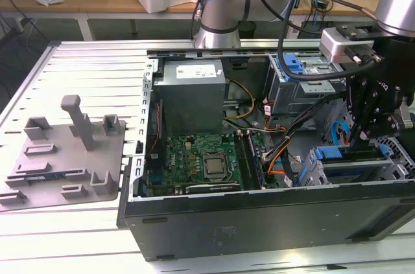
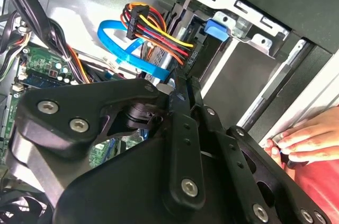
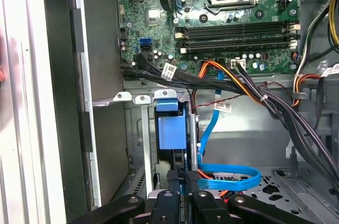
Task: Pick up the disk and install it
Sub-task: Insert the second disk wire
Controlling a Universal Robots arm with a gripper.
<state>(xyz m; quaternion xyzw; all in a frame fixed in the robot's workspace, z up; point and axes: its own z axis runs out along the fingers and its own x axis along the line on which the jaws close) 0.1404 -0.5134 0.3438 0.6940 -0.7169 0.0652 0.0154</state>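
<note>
Black gripper (image 3: 184, 177) above blue-framed disk (image 3: 172, 131)

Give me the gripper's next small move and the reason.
Probably ease the gripper slightly deeper, straight into the metal bay: the disk, in its blue carrier, stands in that bay in line with the gripper. Go slowly, since a blue cable lies alongside and a hand is beside the case.

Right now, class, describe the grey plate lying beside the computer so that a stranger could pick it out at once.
Start at the open computer case on the slatted metal table. On the exterior view's left of it lies a flat grey plate. Unlike the case, it carries no wires, just raised blocks and one tall post.
</note>
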